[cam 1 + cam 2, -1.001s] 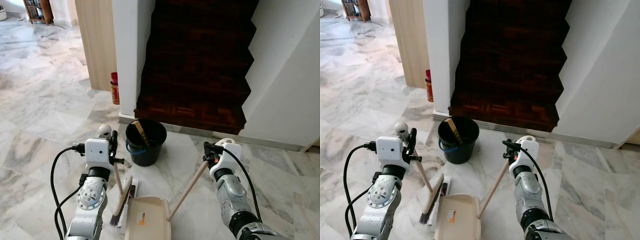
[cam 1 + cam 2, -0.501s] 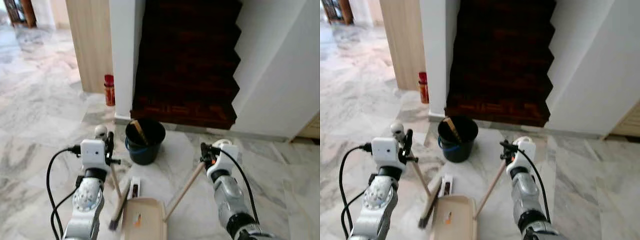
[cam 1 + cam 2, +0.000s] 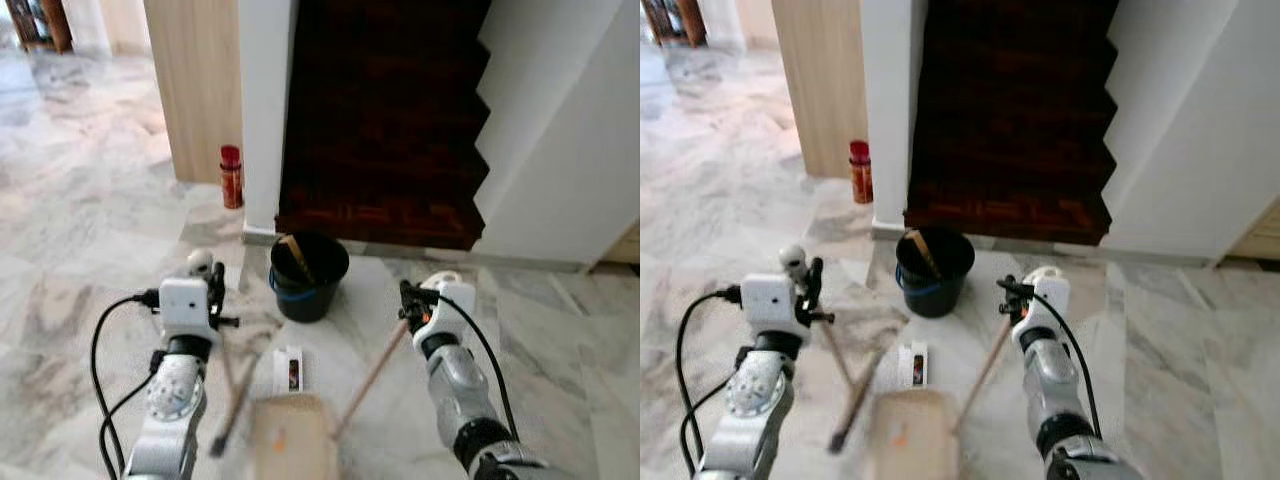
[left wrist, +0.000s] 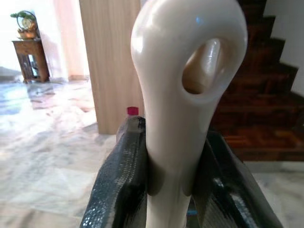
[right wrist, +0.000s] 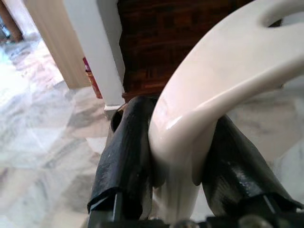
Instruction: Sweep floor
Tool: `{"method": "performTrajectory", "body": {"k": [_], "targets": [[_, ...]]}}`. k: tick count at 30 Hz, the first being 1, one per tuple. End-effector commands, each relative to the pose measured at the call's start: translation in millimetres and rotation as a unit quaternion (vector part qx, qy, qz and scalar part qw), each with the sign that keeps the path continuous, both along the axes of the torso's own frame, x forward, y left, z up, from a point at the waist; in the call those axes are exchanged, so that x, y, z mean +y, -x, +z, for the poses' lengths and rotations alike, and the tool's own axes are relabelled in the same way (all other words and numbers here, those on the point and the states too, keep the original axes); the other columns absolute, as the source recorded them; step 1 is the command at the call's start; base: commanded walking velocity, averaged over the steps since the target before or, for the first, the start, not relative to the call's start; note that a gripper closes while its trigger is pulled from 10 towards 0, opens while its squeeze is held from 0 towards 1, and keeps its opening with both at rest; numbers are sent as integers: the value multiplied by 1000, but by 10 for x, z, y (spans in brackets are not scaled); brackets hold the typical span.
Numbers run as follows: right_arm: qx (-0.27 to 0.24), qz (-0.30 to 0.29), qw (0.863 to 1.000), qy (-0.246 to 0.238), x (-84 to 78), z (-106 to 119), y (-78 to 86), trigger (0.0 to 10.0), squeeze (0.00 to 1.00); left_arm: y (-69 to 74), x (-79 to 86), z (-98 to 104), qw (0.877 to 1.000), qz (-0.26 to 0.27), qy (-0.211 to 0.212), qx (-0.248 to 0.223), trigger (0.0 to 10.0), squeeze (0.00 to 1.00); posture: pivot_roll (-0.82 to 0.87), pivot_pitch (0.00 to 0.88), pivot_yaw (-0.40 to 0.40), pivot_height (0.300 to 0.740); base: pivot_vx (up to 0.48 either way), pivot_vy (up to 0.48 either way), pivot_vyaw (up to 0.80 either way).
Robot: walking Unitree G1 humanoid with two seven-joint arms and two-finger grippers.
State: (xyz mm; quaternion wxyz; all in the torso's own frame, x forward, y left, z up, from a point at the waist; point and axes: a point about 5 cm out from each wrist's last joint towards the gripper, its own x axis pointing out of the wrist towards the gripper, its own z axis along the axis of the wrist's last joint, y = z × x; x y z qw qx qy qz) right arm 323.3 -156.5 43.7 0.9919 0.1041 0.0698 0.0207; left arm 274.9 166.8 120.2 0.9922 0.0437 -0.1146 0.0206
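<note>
Nearest, low on the marble floor [image 3: 90,230]: one beige dustpan [image 3: 290,440], blurred, flat on the tiles between the two arms. Left gripper [image 4: 166,190] has its two black fingers [image 4: 118,190] clamped tight on the cream, looped end of one broom handle [image 4: 183,95]; the broom [image 3: 232,405] slants down to its brush head just left of the pan. Right gripper [image 5: 175,175] pinches the white grip of the dustpan handle [image 3: 372,375], a wooden stick slanting down to the pan's right side. One small white packet [image 3: 289,368] lies on the floor just beyond the pan. Further on, one dark bucket [image 3: 308,285] with a stick in it stands at the stair foot [image 3: 380,215]. One red canister [image 3: 231,177] sits beside the white pillar [image 3: 265,110]. Open floor runs left and behind; walls close the right.
</note>
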Motion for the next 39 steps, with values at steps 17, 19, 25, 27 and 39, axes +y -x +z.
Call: {"method": "performTrajectory", "body": {"k": [17,19,25,27,39], "targets": [[-9,-15,1000,1,-85,34,-9,10000,0,-18,-94,127,1000,-17,5,-25,10000,0,88,0,-93,740,0,295,0],[-9,-15,1000,2,-84,35,-11,10000,0,-19,-94,129,1000,-18,5,-25,10000,0,88,0,-93,740,0,294,0],[-9,-15,1000,0,-87,40,-15,10000,0,-25,-99,132,1000,-17,5,-25,10000,0,88,0,-96,740,0,294,0],[-10,-14,1000,0,-86,43,-17,10000,0,-24,-98,130,1000,-16,5,-25,10000,0,88,0,-96,740,0,298,0],[-12,-13,1000,-4,-79,42,-14,10000,0,-15,-80,106,1000,-13,7,-19,10000,0,88,0,-97,740,0,302,0]]}}
